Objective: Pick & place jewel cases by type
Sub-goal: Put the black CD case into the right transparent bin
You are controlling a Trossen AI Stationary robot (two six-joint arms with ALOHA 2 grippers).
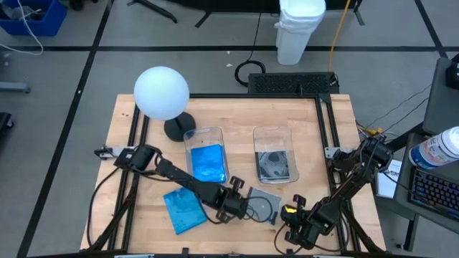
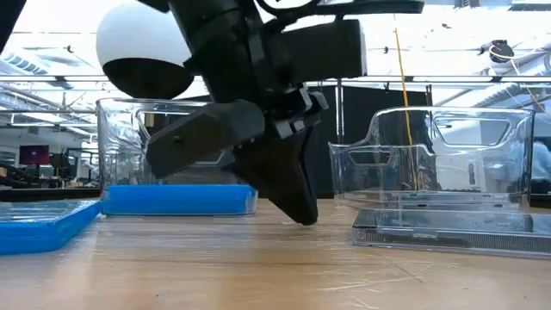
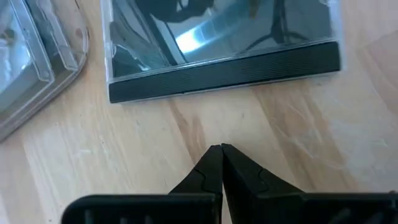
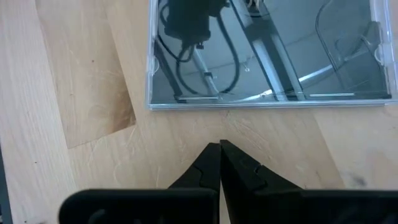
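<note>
The left pincer (image 1: 244, 201) is closed and empty, its tips pressed together just above the desk (image 1: 129, 179). It is set just short of the dark case (image 1: 264, 203), at that case's black spine edge (image 3: 224, 71). The right pincer (image 1: 295, 217) is likewise closed and empty, held low at another edge of the dark case, the clear one (image 4: 267, 99). The dark case lies flat on the desk, between the two pincers. A blue case (image 1: 184, 209) lies flat on the desk well beyond the left pincer, on the far side from the dark case. Behind the dark case two clear bins are placed side by side: the right bin (image 1: 275, 153) holds a dark case, and the left bin (image 1: 206, 154) holds a blue one. A white globe lamp (image 1: 162, 93) is seen beyond the left bin.
</note>
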